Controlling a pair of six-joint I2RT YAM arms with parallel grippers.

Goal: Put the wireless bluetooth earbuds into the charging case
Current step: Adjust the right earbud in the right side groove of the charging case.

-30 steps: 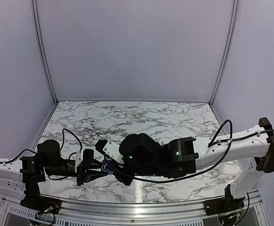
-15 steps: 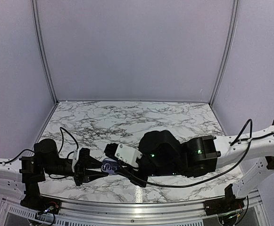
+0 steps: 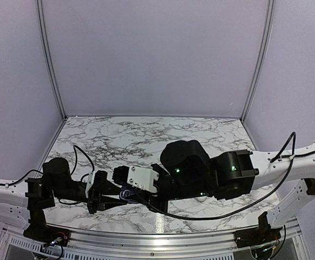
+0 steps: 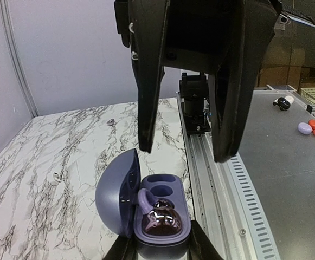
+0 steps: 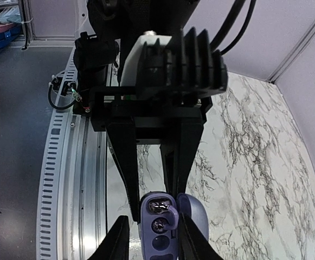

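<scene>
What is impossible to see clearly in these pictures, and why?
- Top view: the charging case is mostly hidden under the right gripper.
- Left wrist view: two tiny pale pieces on the table are too small to identify.
- Left wrist view: the left gripper has all but its fingertips cut off by the bottom edge.

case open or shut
Open: the case lid stands raised left of the base in the left wrist view, wells exposed.
</scene>
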